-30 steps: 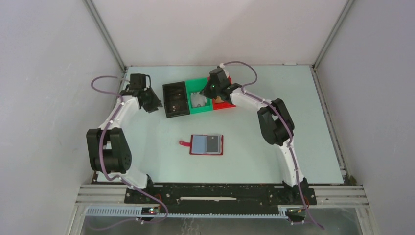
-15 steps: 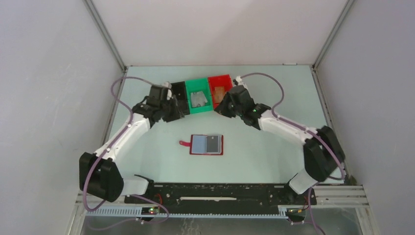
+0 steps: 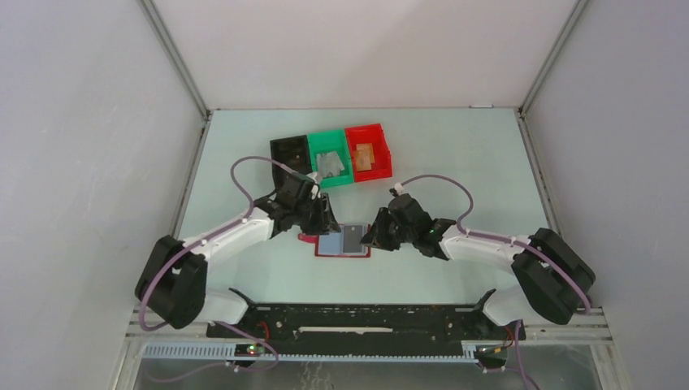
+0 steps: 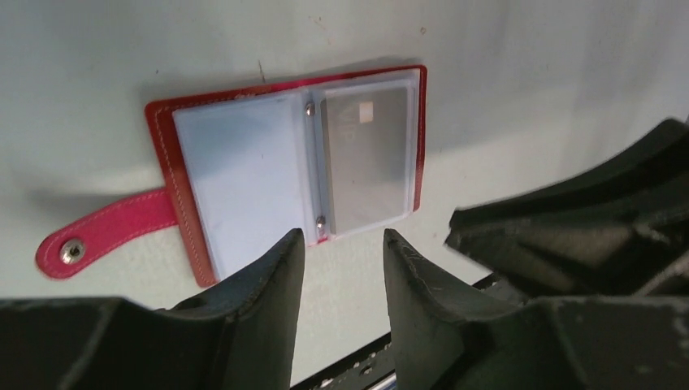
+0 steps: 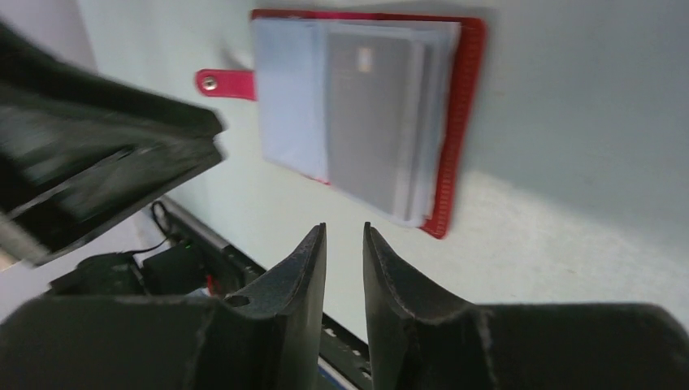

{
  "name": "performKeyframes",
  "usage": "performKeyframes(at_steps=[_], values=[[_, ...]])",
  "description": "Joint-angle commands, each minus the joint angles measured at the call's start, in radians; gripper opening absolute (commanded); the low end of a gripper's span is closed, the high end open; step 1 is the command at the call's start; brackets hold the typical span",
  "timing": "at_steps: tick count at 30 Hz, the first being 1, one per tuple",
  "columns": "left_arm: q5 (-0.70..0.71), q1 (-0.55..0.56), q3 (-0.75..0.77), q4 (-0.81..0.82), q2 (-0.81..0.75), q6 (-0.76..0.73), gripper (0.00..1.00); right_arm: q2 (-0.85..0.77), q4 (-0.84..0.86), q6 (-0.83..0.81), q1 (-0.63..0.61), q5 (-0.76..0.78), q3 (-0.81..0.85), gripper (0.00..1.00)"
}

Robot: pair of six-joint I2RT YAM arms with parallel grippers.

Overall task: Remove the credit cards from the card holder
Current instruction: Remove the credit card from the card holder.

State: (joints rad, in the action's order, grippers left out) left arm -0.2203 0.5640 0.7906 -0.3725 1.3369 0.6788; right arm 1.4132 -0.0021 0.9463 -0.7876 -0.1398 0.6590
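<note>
Approach: we flank the open dark-red folding card holder, left gripper spread, right gripper barely parted, both empty; next we should pinch the thin grey card sleeved inside it.

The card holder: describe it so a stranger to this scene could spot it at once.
On the pale table, come nearer from the row of three bins. The card holder lies open and flat, dark red with clear sleeves and a snap strap; the red bin is a bright box.
</note>
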Motion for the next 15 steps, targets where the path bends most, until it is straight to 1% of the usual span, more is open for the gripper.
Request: performKeyframes(at_steps=[1, 4, 9, 12, 15], values=[[-0.053, 0.005, -0.018, 0.125, 0.068, 0.047, 0.46, 0.036, 0.163, 0.066, -0.024, -0.043, 0.022, 0.32], [-0.061, 0.005, -0.041, 0.168, 0.089, 0.061, 0.46, 0.063, 0.184, 0.071, -0.024, -0.021, 0.024, 0.31], [-0.043, 0.002, -0.059, 0.175, 0.116, 0.056, 0.46, 0.103, 0.172, 0.077, -0.004, -0.001, 0.023, 0.31], [-0.049, -0.004, -0.066, 0.186, 0.132, 0.06, 0.46, 0.112, 0.151, 0.07, -0.004, 0.03, 0.022, 0.32], [-0.06, -0.011, -0.074, 0.203, 0.153, 0.065, 0.46, 0.128, 0.143, 0.065, -0.001, 0.041, 0.023, 0.36]])
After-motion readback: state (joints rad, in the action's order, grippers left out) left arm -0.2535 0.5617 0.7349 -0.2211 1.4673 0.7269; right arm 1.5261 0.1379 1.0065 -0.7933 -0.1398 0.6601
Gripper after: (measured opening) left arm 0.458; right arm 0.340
